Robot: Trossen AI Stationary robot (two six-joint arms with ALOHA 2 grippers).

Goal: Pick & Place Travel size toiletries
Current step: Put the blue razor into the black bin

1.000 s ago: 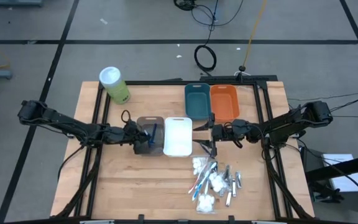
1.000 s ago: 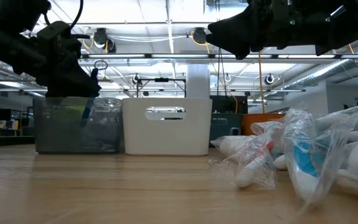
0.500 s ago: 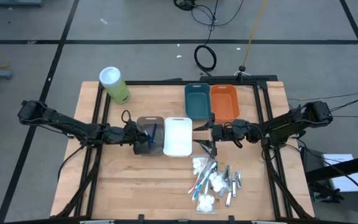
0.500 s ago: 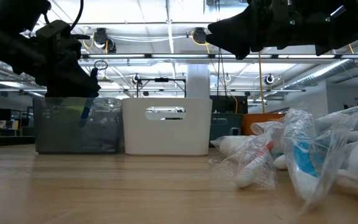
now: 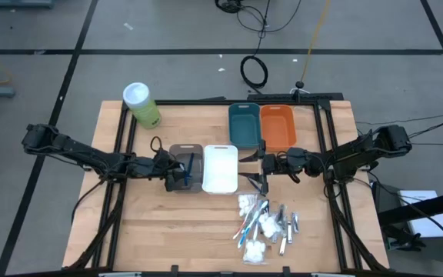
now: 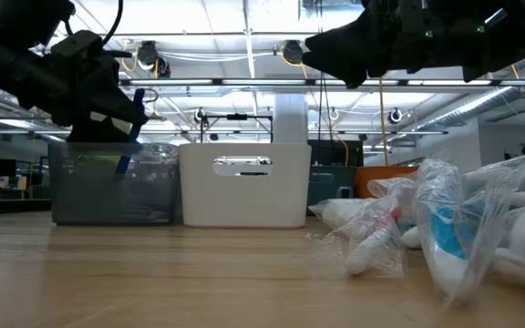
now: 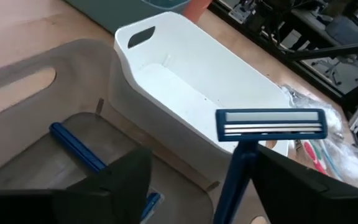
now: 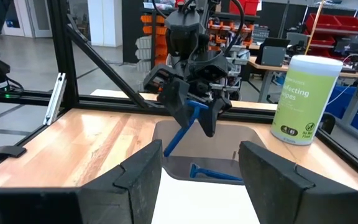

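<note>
The dark blue plastic razor [image 7: 253, 146] with its silvery blade head stands tilted between the fingers of the left end effector [image 5: 178, 175], directly over the translucent grey-brown rectangular bin [image 5: 177, 151]; a second dark blue razor [image 8: 213, 173] already lies on that bin's floor. The fingers, which were pinched on the handle a moment ago, have just spread apart, so the razor now looks released or about to drop rather than held, though whether a finger still touches the handle cannot be told. In the low view the handle hangs at a steeper slant under the left end effector than it did half a second before, which fits a release. This suggests one more razor is being delivered into the grey-brown bin, and the placing step for this item is nearly complete. Just beside that bin sits the white rectangular plastic bin [image 5: 221, 168], which appears to hold nothing. The remaining travel-size toiletries [image 5: 266, 225], white soft pads, thin toothbrushes and small silvery tubes, lie heaped on the wooden worktop [image 5: 152, 231] toward its front right, so much sorting is left. The right end effector [image 5: 261, 164] hovers with its fingers spread beside the white bin, above the heap's edge, gripping nothing. A teal bin [image 5: 243, 123], an orange bin [image 5: 277, 125] and a green canister with a white lid [image 5: 141, 104] stand farther back.
</note>
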